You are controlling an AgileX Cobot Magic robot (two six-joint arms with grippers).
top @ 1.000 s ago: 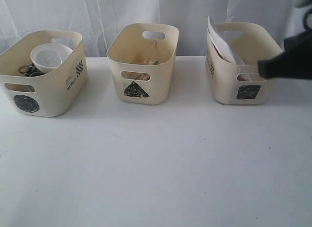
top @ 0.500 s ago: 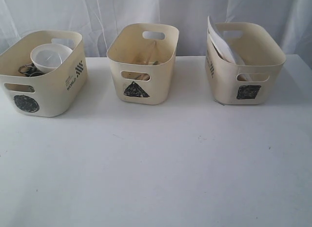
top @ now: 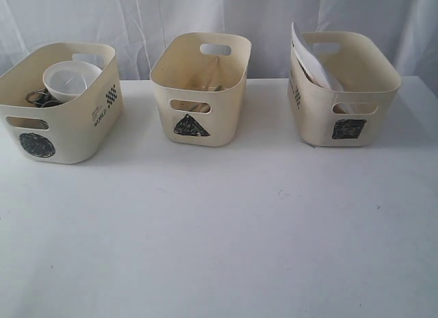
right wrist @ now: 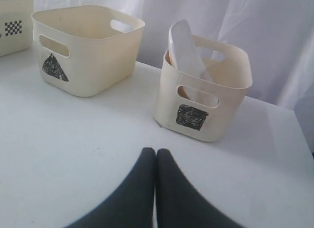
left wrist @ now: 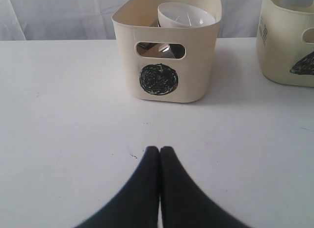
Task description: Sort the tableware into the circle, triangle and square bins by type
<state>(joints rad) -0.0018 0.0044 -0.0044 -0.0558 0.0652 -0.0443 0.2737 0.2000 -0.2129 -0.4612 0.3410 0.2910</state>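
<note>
Left end effector point(left wrist: 160, 148): one pair of fingers point(left wrist: 140, 191), matte black and smooth-surfaced. Each finger is broad at the base and sweeps in a concave curve to a narrow, rounded tip. The two inner faces are flat and lie flush, with only a thin dark seam between them. Right end effector point(right wrist: 156, 150): same pattern, charcoal-black with a faint dull sheen, the paired fingers likewise tapering to rounded tips pressed together along a straight seam.
</note>
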